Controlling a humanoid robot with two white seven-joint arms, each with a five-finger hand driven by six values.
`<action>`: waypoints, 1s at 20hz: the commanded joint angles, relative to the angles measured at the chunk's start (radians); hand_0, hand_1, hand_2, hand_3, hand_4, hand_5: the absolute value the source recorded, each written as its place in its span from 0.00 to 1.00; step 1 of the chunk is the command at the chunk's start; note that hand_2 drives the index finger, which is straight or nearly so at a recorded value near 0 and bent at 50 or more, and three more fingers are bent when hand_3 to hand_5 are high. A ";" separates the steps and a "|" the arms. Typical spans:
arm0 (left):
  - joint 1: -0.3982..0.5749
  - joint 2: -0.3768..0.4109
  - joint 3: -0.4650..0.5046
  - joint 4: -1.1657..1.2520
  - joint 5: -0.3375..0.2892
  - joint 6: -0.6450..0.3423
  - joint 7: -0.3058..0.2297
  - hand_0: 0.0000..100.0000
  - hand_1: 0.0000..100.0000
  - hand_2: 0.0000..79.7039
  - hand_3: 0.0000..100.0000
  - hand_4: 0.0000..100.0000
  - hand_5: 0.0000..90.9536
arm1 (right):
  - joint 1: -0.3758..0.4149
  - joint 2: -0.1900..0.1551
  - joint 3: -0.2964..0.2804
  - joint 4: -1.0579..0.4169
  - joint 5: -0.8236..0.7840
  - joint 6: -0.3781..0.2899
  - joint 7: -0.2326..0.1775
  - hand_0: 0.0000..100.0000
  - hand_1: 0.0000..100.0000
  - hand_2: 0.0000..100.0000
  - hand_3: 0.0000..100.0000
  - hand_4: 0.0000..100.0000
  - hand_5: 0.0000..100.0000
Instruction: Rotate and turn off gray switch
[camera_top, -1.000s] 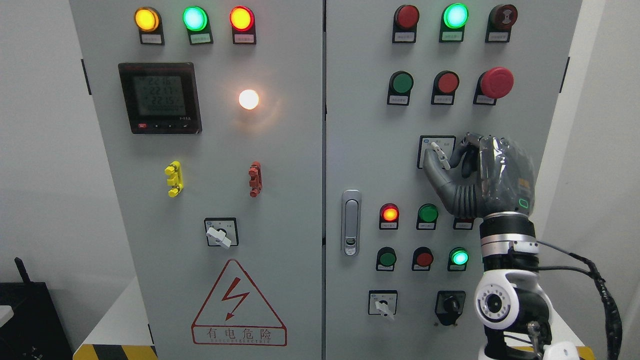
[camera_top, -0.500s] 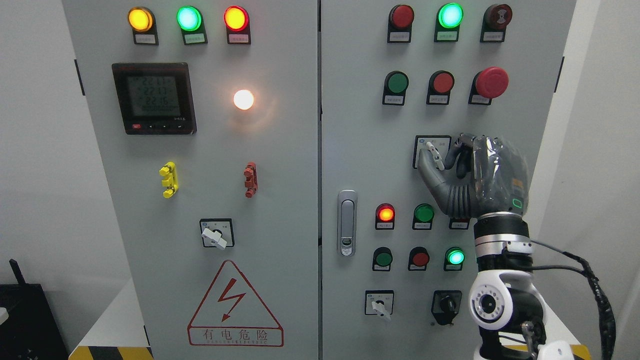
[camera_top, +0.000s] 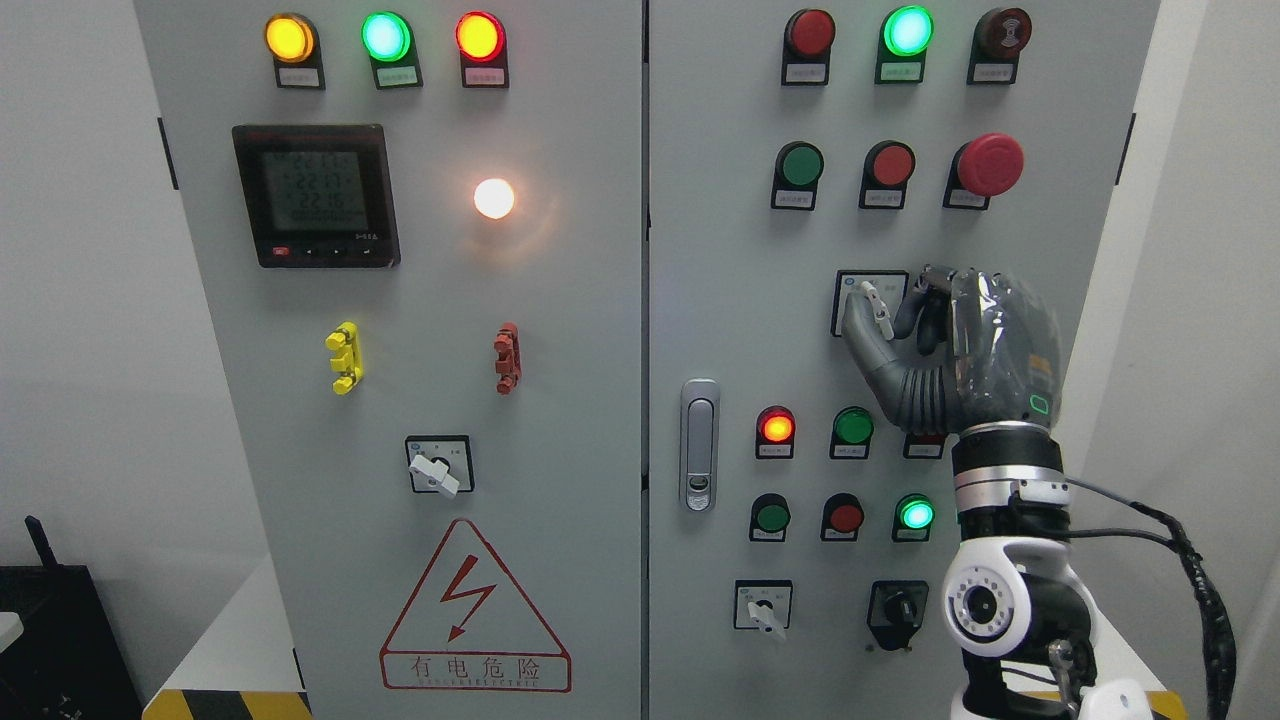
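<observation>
A grey rotary switch (camera_top: 876, 306) with a pale lever sits on a white label plate on the right cabinet door, below the red mushroom button. My right hand (camera_top: 895, 312) comes up from the lower right and is shut on the switch: the thumb presses its left side and the curled fingers (camera_top: 925, 300) hold its right side. The lever tilts with its top end up and to the left. My left arm is out of view.
Other rotary switches sit at the left door's lower middle (camera_top: 438, 466) and the right door's bottom (camera_top: 764, 608), (camera_top: 899, 610). Lit lamps and push buttons surround the hand. A door latch (camera_top: 700, 444) stands to its left. A black box (camera_top: 60, 640) sits at lower left.
The hand keeps its hold on the switch; the lever's tilt looks the same. The view shifted slightly left, then back right.
</observation>
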 joint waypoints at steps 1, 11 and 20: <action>0.000 0.000 0.032 0.023 -0.008 0.001 0.001 0.12 0.39 0.00 0.00 0.00 0.00 | -0.001 0.000 0.002 0.005 -0.001 0.002 0.002 0.53 0.36 0.77 1.00 0.89 1.00; 0.000 0.000 0.032 0.023 -0.008 0.001 -0.001 0.12 0.39 0.00 0.00 0.00 0.00 | -0.001 0.000 0.005 0.005 -0.001 0.002 0.002 0.54 0.35 0.78 1.00 0.90 1.00; 0.000 0.000 0.032 0.023 -0.008 0.001 0.001 0.12 0.39 0.00 0.00 0.00 0.00 | 0.006 0.000 0.000 -0.008 -0.005 -0.006 0.002 0.58 0.39 0.78 1.00 0.90 1.00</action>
